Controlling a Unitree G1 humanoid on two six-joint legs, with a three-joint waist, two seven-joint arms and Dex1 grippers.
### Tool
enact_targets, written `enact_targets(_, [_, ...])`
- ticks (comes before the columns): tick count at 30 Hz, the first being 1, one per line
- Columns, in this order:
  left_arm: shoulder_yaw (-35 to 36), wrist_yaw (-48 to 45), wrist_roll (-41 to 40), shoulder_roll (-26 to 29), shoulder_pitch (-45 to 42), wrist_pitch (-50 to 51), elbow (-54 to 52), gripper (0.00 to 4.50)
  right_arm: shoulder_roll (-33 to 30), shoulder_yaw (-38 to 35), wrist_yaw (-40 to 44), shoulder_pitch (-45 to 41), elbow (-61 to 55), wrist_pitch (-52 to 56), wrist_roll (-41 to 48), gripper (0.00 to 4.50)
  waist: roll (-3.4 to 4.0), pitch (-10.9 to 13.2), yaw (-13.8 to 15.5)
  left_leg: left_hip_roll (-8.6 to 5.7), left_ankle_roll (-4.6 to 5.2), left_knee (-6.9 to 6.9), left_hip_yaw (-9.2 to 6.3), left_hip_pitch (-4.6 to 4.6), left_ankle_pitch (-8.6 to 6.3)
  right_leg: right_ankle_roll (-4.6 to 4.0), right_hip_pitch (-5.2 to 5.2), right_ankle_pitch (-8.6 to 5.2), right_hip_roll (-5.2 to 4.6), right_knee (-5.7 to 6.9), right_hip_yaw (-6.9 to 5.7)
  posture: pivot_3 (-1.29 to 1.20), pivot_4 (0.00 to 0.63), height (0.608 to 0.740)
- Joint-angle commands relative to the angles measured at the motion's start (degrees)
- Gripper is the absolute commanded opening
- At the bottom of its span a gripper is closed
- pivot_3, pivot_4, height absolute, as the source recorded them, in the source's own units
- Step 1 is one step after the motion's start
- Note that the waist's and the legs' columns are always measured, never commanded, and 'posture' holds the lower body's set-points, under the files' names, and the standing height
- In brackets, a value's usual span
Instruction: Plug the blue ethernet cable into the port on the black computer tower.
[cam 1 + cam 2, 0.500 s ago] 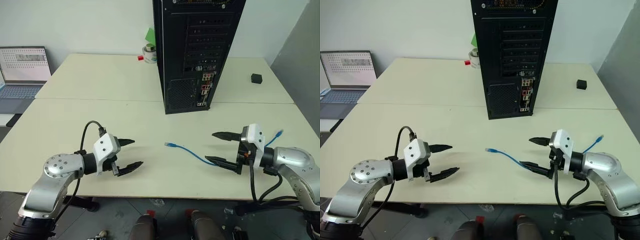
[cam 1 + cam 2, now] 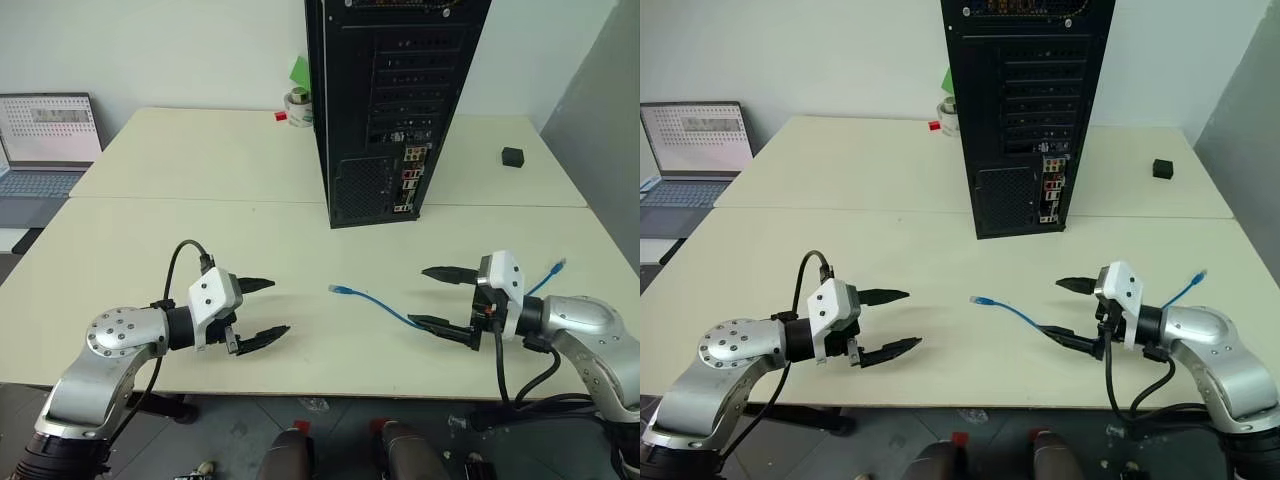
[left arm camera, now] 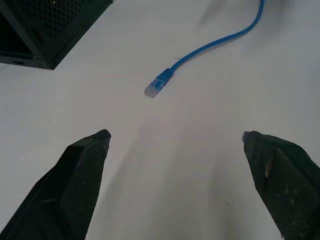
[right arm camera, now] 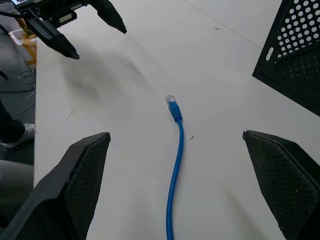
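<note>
- Hovering low over the pale bench point(image 2: 130, 230), the left tool point(image 2: 262, 312) has its two black fingers spread wide and holds nothing; it points toward the middle of the bench.
- Between the two tools lies the thin bright-blue ethernet cable point(image 2: 385, 308), flat on the bench. Its long axis runs from a clear plug point(image 2: 341, 290) at the left-hand end across to the right, under the right tool, to its far plug point(image 2: 559, 266).
- Set back behind it, well apart, stands the tall black metal computer tower point(image 2: 385, 110), ports facing the robot.
- The right tool point(image 2: 435, 297) is also wide open and empty, with the cord passing just beneath it, so this arm looks the nearer one.
- Compared with half a second ago, the left tool has edged slightly toward the centre; the cable has not moved.
</note>
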Motion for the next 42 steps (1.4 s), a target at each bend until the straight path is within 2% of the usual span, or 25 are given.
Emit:
enact_targets(1, [-1.22, -0.07, 1.35, 0.44, -1.17, -0.91, 0.71, 4.48, 3.49, 4.01, -2.74, -3.79, 1.67, 0.1, -2.76, 4.5, 0.0, 0.0, -0.01, -0.01, 0.0, 0.0, 0.0, 0.0, 0.0, 0.0, 0.0, 0.0, 0.0, 0.01, 0.01, 0.0, 0.15, 0.74])
enact_targets(5, [-1.43, -0.57, 0.98, 0.15, -3.16, -0.49, 3.74, 4.48, 9.2, 9.41, -4.53, -8.32, 6.91, 0.02, -5.77, 4.5, 0.0, 0.0, 0.01, -0.02, 0.0, 0.0, -0.01, 0.0, 0.0, 0.0, -0.01, 0.0, 0.03, 0.02, 0.0, 0.0, 0.15, 0.74])
enact_targets(12, [-2.02, -1.92, 1.8, 0.57, -4.11, -2.39, 5.39, 4.48, 18.96, 15.86, -6.93, -15.85, 23.39, -8.1, -14.44, 4.5, 0.0, 0.0, 0.0, -0.05, 0.0, 0.0, 0.01, -0.02, 0.0, -0.01, -0.06, 0.0, 0.1, 0.02, 0.0, 0.0, 0.15, 0.74])
enact_targets(18, [-1.91, -2.29, 2.03, 0.32, -3.56, -3.35, 5.33, 4.48, 20.92, 18.13, -6.75, -18.5, 32.27, -14.23, -20.36, 4.5, 0.0, 0.0, 0.03, -0.06, -0.01, 0.0, 0.0, -0.02, 0.0, -0.02, -0.06, 0.01, 0.09, 0.03, -0.01, 0.0, 0.15, 0.74])
enact_targets(19, [-1.85, -2.35, 2.07, 0.27, -3.48, -3.59, 5.52, 4.5, 20.73, 18.42, -6.37, -18.51, 32.85, -15.05, -21.17, 4.12, 0.0, 0.0, 0.02, -0.06, -0.01, 0.0, 0.0, -0.02, 0.0, -0.02, -0.06, 0.01, 0.08, 0.03, 0.0, 0.0, 0.15, 0.74])
enact_targets(23, [-1.71, -2.58, 2.23, 0.06, -3.28, -4.4, 6.28, 4.5, 19.73, 18.61, -5.0, -18.1, 32.99, -16.28, -22.6, 3.31, 0.0, 0.0, 0.0, -0.04, -0.01, 0.0, 0.0, -0.01, 0.0, -0.02, -0.06, 0.01, 0.09, 0.05, 0.0, 0.0, 0.15, 0.74])
enact_targets(26, [-1.85, -2.71, 2.36, -0.16, -3.41, -5.22, 7.16, 4.5, 19.17, 18.24, -4.76, -17.95, 32.46, -15.75, -23.06, 2.49, 0.0, 0.0, 0.0, -0.05, -0.01, 0.0, 0.0, 0.0, 0.0, -0.02, -0.06, 0.01, 0.09, 0.06, 0.0, 0.0, 0.15, 0.74])
enact_targets(36, [-3.53, -3.06, 2.72, -1.51, -6.38, -6.37, 10.18, 4.5, 18.45, 18.26, -5.2, -18.83, 30.64, -14.92, -25.43, 0.19, 0.0, 0.0, 0.03, -0.06, -0.01, 0.01, -0.01, 0.0, 0.0, -0.02, -0.05, 0.01, 0.09, 0.07, -0.01, 0.0, 0.15, 0.74])
enact_targets(37, [-3.74, -3.0, 2.8, -1.66, -6.91, -6.2, 10.5, 4.5, 18.31, 18.36, -5.03, -18.9, 30.06, -14.9, -25.57, 0.06, 0.0, 0.0, 0.05, -0.06, -0.01, 0.01, -0.01, 0.0, 0.0, -0.02, -0.05, 0.01, 0.09, 0.07, -0.01, 0.0, 0.15, 0.74])
enact_targets(42, [-6.06, -3.8, 3.24, -2.25, -10.22, -5.32, 11.83, 4.5, 17.24, 19.7, -2.79, -19.42, 24.21, -14.4, -26.42, 0.03, 0.0, 0.0, 0.0, -0.07, -0.01, 0.01, -0.02, -0.02, 0.0, -0.02, -0.07, 0.01, 0.09, 0.08, -0.01, 0.0, 0.15, 0.74])
